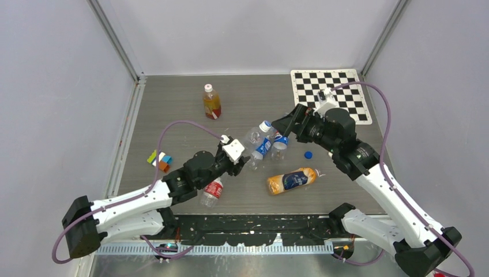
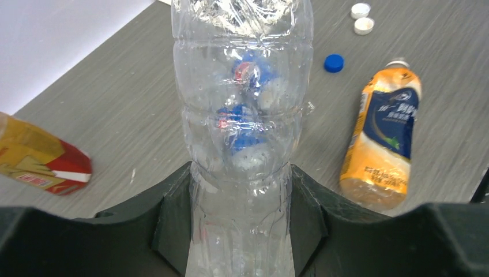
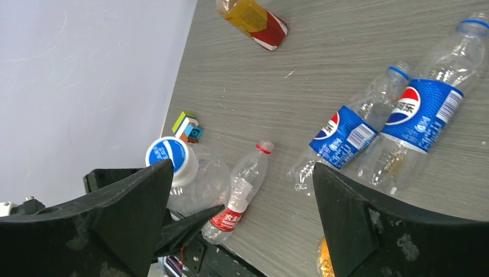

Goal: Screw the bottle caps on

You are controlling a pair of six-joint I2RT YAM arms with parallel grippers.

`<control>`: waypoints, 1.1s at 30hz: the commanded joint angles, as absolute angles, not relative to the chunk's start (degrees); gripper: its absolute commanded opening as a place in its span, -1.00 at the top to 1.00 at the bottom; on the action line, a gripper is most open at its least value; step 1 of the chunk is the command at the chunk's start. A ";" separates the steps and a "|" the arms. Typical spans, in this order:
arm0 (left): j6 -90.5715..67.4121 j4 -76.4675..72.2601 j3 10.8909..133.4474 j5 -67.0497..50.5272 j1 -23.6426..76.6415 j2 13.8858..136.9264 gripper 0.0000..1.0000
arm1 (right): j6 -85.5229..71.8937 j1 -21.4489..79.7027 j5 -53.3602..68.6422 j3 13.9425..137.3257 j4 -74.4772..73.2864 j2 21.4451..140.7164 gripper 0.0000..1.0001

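My left gripper (image 1: 239,156) is shut on a clear empty bottle (image 2: 242,115) and holds it tilted above the table. That bottle (image 1: 254,138) carries a white cap with a blue top (image 1: 265,126), which also shows in the right wrist view (image 3: 171,158). My right gripper (image 1: 281,124) is open and empty, and in its wrist view (image 3: 242,173) the cap sits just beside its left finger. A loose blue cap (image 1: 308,154) lies on the table and shows in the left wrist view (image 2: 333,62), with two loose white caps (image 2: 362,17) beyond it.
Two blue-labelled bottles (image 1: 271,145) lie under the held bottle. An orange bottle (image 1: 292,180) and a red-labelled bottle (image 1: 212,192) lie near the front. A capped juice bottle (image 1: 211,102) stands at the back. Coloured blocks (image 1: 160,160) lie left, a checkerboard (image 1: 330,92) back right.
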State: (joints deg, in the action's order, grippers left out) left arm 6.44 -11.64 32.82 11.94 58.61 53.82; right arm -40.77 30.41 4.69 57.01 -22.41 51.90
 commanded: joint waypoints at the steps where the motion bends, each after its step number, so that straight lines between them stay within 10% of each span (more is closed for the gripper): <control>1: 1.25 -19.64 33.40 8.96 58.11 55.25 1.00 | -39.05 30.90 7.63 58.71 -10.90 53.46 -0.88; 19: -2.87 -24.30 33.72 9.05 57.57 56.65 1.00 | -38.52 39.37 0.43 57.34 -4.65 59.58 -0.18; 25: -2.59 -20.65 34.24 8.22 56.82 54.90 0.97 | -36.37 39.46 0.68 57.87 -3.16 61.41 0.66; 33: -1.06 -6.43 39.30 6.86 51.55 51.45 -0.56 | -27.48 39.46 -1.07 61.53 -2.92 64.45 0.99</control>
